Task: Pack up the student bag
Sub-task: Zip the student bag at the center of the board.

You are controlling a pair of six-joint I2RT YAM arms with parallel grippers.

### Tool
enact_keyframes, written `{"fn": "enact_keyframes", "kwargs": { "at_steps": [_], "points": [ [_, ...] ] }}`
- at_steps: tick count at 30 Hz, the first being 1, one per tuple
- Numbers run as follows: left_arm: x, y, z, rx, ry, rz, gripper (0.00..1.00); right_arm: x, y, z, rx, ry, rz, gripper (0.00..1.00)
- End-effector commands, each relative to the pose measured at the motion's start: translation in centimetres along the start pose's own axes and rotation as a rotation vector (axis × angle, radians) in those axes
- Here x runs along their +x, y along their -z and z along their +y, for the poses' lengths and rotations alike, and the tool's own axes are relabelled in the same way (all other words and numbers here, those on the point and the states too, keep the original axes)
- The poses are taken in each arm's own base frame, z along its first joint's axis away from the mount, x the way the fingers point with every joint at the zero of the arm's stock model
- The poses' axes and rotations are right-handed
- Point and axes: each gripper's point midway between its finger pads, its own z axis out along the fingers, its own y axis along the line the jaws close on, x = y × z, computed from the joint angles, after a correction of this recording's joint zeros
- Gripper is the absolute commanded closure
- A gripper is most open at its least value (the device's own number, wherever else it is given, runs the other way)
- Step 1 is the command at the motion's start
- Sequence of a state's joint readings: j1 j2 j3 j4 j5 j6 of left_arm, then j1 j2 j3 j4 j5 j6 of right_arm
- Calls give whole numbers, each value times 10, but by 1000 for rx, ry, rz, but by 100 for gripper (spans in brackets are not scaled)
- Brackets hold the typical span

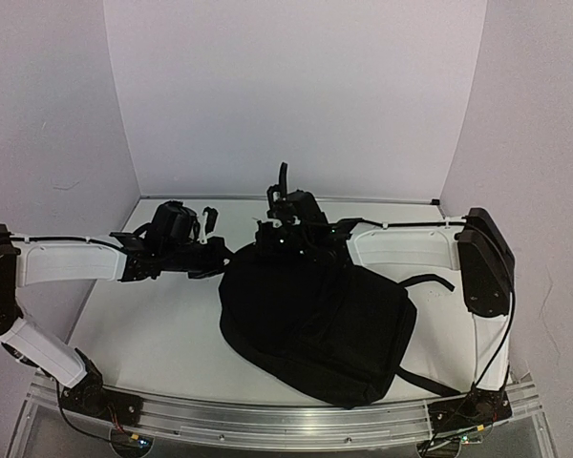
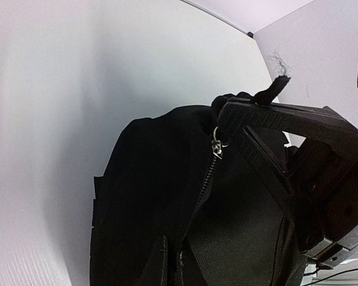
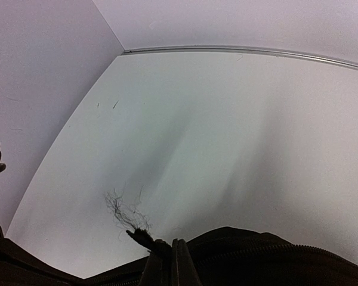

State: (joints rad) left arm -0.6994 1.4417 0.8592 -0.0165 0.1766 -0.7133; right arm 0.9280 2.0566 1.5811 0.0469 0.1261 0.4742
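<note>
The right gripper (image 2: 241, 113) fills the right of the left wrist view, jaws closed at a frayed black cord (image 2: 275, 85) just above the zip slider (image 2: 216, 146). The bag (image 1: 315, 320) lies flat on the white table (image 1: 153, 324), centre-right, with both arms meeting at its far edge. The right gripper (image 3: 173, 265) is closed at the bag's top edge. Loose threads (image 3: 126, 213) stick out beside it, and whether it pinches anything cannot be told.

Overhead view looks down from behind; both wrist views closely share the student bag (image 1: 315, 324).
</note>
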Motion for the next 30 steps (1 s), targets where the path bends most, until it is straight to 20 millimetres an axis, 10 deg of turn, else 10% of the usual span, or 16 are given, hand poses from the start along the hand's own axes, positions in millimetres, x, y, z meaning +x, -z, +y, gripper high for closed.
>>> {"fn": "enact_keyframes", "kwargs": {
  "at_steps": [1, 8, 15, 22, 30],
  "points": [
    [33, 19, 59, -221, 95, 91, 100, -77, 3, -135, 375, -86, -202, 100],
    [37, 21, 61, -224, 113, 98, 100, -76, -1, -137, 331, -86, -172, 100],
    [55, 21, 33, -17, 86, 195, 100, -72, 21, -12, -268, 22, -54, 100],
    [81, 53, 20, 77, 77, 274, 92, -30, 49, 46, -402, 66, 30, 98],
    [42, 84, 10, -7, 32, 195, 47, -38, 109, 60, -416, 24, 3, 33]
  ]
}}
